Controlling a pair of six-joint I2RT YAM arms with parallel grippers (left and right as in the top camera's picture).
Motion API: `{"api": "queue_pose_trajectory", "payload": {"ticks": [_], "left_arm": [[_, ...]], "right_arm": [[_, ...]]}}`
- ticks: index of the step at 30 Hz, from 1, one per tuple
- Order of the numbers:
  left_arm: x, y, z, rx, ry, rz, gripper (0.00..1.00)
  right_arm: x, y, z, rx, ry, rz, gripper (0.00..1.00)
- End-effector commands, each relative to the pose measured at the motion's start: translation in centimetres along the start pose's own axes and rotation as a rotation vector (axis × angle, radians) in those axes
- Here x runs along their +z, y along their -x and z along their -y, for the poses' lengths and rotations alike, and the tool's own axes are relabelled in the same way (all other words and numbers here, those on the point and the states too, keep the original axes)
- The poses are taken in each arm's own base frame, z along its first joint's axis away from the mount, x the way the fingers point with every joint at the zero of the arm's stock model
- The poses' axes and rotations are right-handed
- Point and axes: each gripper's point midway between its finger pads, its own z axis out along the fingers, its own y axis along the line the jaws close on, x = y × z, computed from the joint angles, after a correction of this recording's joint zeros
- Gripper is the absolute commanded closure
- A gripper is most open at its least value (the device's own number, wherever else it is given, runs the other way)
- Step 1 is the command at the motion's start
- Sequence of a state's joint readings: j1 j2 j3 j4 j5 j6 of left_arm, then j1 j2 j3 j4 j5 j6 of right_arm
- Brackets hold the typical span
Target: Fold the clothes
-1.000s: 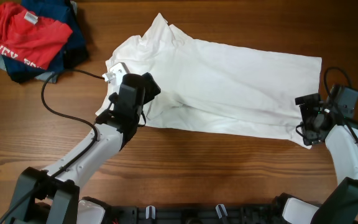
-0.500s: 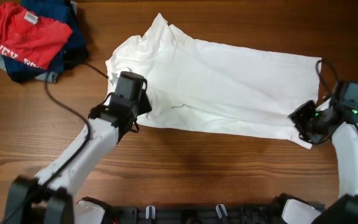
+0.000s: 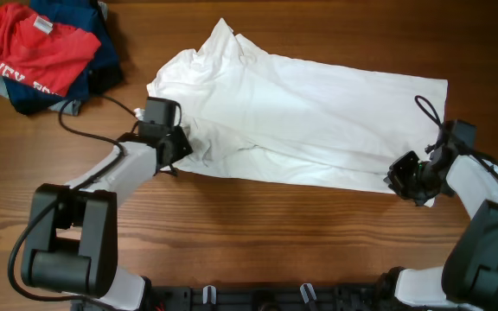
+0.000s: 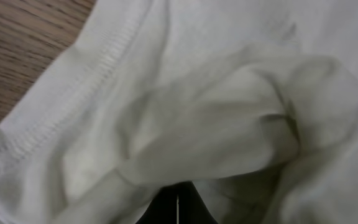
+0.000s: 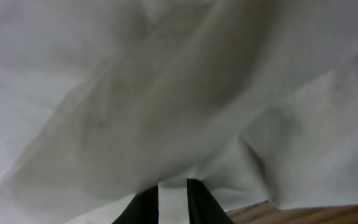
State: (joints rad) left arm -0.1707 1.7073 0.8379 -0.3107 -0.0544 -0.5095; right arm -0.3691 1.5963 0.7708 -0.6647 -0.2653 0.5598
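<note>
The white shirt (image 3: 318, 117) lies spread and wrinkled across the middle of the table, its collar end at the upper left. My left gripper (image 3: 176, 149) sits at the shirt's lower left edge. In the left wrist view its fingers (image 4: 178, 198) are pressed together, with a bunched fold of the shirt (image 4: 197, 112) caught at their tips. My right gripper (image 3: 405, 178) is at the shirt's lower right corner. The right wrist view shows its two dark fingers (image 5: 173, 200) nearly closed, with a thin layer of the shirt (image 5: 166, 81) not yet pinched between them.
A red printed T-shirt (image 3: 33, 47) lies on a pile of navy garments (image 3: 98, 65) at the back left corner. A black cable (image 3: 80, 147) loops over the wooden table (image 3: 275, 233) beside the left arm.
The left gripper went from open to shut and the right is still closing on the shirt's near edge. The left arm swung left to the lower left edge; the right gripper shifted left and down onto the lower right corner.
</note>
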Motion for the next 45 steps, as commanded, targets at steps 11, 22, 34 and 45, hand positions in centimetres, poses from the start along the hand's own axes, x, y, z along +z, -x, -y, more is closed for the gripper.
{"api": "queue_pose_trajectory", "payload": {"ticks": [11,22,34,45], "left_arm": [[0.5,-0.1,-3.2,-0.051,0.067,-0.046,0.96],[-0.2,-1.5,-9.0,-0.267,0.211,-0.137,0.96],[-4.4,-3.5,-11.8,-0.381,0.282,-0.218,0.96],[-10.4,-2.0,-9.6,-0.41,0.128,-0.093,0.96]], "right_arm": [[1.3,-0.3,5.7,0.189,-0.295,0.011,0.94],[-1.1,1.3,6.5,0.255,-0.337,0.027,0.96],[-2.7,3.2,6.8,0.255,-0.398,0.103,0.96],[-7.2,4.6,3.9,0.218,-0.317,0.141,0.96]]}}
